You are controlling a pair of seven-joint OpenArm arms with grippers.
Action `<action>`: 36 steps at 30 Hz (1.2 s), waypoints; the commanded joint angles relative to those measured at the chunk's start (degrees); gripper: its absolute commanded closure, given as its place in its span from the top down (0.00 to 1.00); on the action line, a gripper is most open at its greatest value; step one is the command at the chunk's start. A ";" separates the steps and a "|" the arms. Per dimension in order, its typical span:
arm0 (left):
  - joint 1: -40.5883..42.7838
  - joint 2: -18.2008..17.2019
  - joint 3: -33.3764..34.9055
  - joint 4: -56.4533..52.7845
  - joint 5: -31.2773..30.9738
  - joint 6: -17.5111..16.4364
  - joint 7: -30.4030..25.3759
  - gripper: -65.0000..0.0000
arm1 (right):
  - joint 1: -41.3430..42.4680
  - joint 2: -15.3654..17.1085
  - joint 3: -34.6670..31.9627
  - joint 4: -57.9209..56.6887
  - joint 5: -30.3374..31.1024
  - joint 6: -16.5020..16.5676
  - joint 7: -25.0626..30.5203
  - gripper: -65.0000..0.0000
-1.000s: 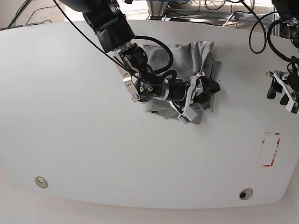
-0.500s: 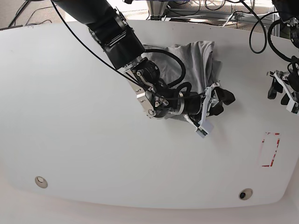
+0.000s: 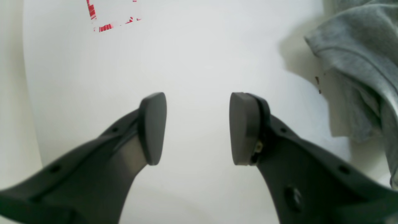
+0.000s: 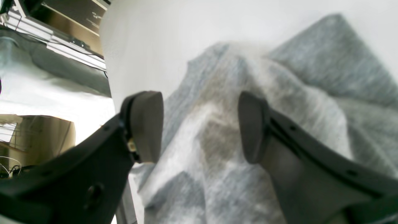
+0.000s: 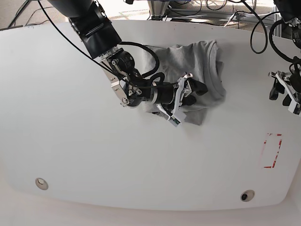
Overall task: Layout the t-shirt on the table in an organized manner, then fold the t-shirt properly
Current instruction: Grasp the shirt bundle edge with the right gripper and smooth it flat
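The grey t-shirt (image 5: 202,61) lies crumpled at the back middle of the white table (image 5: 70,117); no lettering shows. My right gripper (image 5: 195,91) hovers over the shirt's front part. In the right wrist view it (image 4: 199,127) is open, with bunched grey fabric (image 4: 279,93) under and between the fingers, not pinched. My left gripper (image 5: 281,94) is at the table's right edge, away from the shirt. In the left wrist view it (image 3: 197,127) is open and empty over bare table, with the shirt's edge (image 3: 357,46) at the right.
A red dashed rectangle (image 5: 273,150) is marked at the front right, also in the left wrist view (image 3: 105,26). Two round grommets (image 5: 41,183) (image 5: 246,195) sit near the front edge. Cables (image 5: 211,7) hang behind the table's back edge.
My right gripper reached out past the shirt's right side, then drew back left over the shirt. The shirt's right side now lies wider with a hem showing. The left arm stayed still.
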 commanded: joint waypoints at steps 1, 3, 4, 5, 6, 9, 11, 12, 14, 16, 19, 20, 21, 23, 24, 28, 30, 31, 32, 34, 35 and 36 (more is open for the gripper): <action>-0.49 -1.35 -0.41 0.68 -0.64 -0.03 -1.39 0.46 | 0.12 0.36 0.11 1.41 1.37 0.79 1.29 0.56; -0.49 -1.35 -0.33 0.68 -0.64 -0.03 -1.39 0.46 | 0.04 0.62 0.02 1.41 1.19 0.79 1.38 0.56; -0.49 -1.35 -0.24 0.76 -0.73 -0.03 -1.39 0.46 | 0.04 0.71 0.02 1.41 1.19 0.79 1.38 0.56; -0.49 -1.35 -0.24 0.76 -0.82 -0.03 -1.39 0.46 | 0.04 0.71 0.02 1.41 1.19 0.79 1.38 0.56; -0.49 -1.35 -0.24 0.85 -0.82 -0.03 -1.39 0.46 | 0.21 0.71 0.02 1.41 1.19 0.79 1.38 0.56; -0.49 -1.35 -0.15 0.85 -0.82 -0.03 -1.39 0.46 | 1.18 0.44 0.02 1.41 1.10 0.79 1.38 0.56; -0.49 -1.35 -0.15 0.85 -0.82 -0.03 -1.39 0.46 | 2.59 0.27 0.02 1.15 1.10 0.79 1.46 0.56; -0.49 -1.35 -0.15 0.85 -0.82 -0.03 -1.39 0.46 | 3.38 0.18 -0.16 1.06 1.10 0.79 1.46 0.56; -0.49 -1.27 -0.15 0.85 -0.82 -0.03 -1.39 0.46 | 4.61 -0.08 -0.16 0.97 1.02 0.79 1.55 0.56; -0.49 -1.27 0.20 0.76 -0.82 -0.03 -1.39 0.46 | 6.10 -0.61 -0.16 0.88 1.02 0.79 1.55 0.56; -0.49 -1.27 1.08 0.76 -0.73 -0.03 -1.39 0.46 | 7.86 -0.70 -0.16 -0.17 0.93 0.88 1.55 0.57; -0.49 -1.27 1.26 0.76 -0.73 -0.03 -1.39 0.46 | 8.74 -0.79 -0.16 -1.05 0.93 1.06 1.55 0.57; -0.49 -1.27 1.34 0.76 -0.73 -0.03 -1.39 0.46 | 9.62 -0.88 -0.24 -2.11 0.93 1.06 1.55 0.57; -0.40 -1.27 1.43 0.76 -0.73 -0.03 -1.39 0.46 | 11.20 -0.96 -0.33 -5.18 0.93 1.14 1.64 0.57; -0.40 -1.27 1.43 0.76 -0.73 -0.03 -1.39 0.46 | 11.82 -0.96 -0.33 -6.85 0.93 1.23 1.90 0.57; -0.40 -1.27 1.43 0.76 -0.73 -0.03 -1.39 0.46 | 13.40 -1.05 -1.56 -11.16 0.93 2.64 4.28 0.57; -0.31 -1.27 1.43 0.76 -0.73 -0.03 -1.31 0.46 | 14.19 -0.96 -2.71 -13.10 0.93 3.96 4.98 0.57; -0.23 -1.27 1.43 0.76 -0.73 -0.03 -1.31 0.46 | 14.45 -0.96 -2.97 -13.89 0.93 4.31 5.07 0.57; 0.13 -1.27 1.52 0.76 -0.73 -0.03 -1.31 0.46 | 14.72 -0.96 -3.23 -15.12 0.93 4.57 5.33 0.57; 0.48 -1.27 1.52 0.85 -0.73 -0.03 -1.39 0.46 | 14.80 -0.96 -3.41 -16.79 0.93 5.01 5.95 0.57; 0.48 -1.27 1.52 0.85 -0.73 -0.03 -1.39 0.46 | 14.80 -0.96 -3.67 -17.05 0.93 5.01 6.30 0.57; 0.48 -1.27 1.52 0.85 -0.73 -0.03 -1.39 0.46 | 14.80 -0.96 -4.20 -17.49 0.93 5.01 6.65 0.57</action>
